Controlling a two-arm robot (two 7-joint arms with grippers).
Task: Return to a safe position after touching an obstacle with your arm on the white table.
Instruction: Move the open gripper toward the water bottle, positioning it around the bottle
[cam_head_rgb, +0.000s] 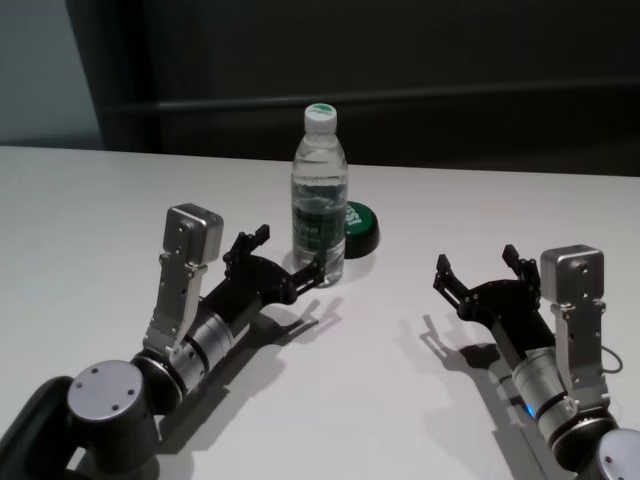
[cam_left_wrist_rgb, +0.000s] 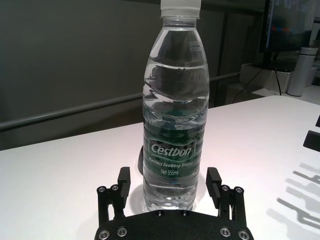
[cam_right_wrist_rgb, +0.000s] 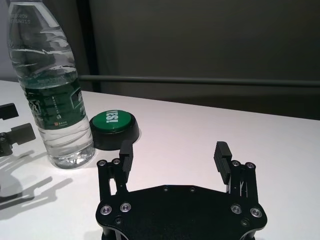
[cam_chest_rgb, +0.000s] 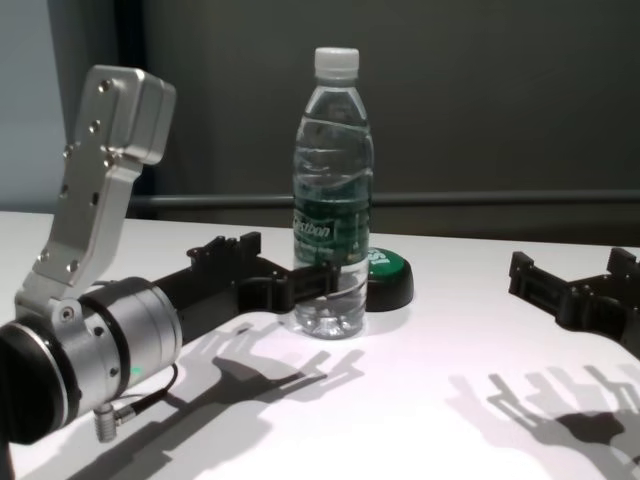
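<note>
The obstacle, a tall clear water bottle with a white cap and a dark green "Cestbon" label, stands upright near the middle of the white table. My left gripper is open and low over the table. Its fingertips flank the bottle's base, and one fingertip is at the bottle's lower wall. I cannot tell whether it touches. My right gripper is open and empty, well to the right of the bottle. It also shows in the right wrist view.
A low black puck with a round green top sits just behind and right of the bottle, also in the right wrist view and chest view. The table's far edge meets a dark wall with a grey rail.
</note>
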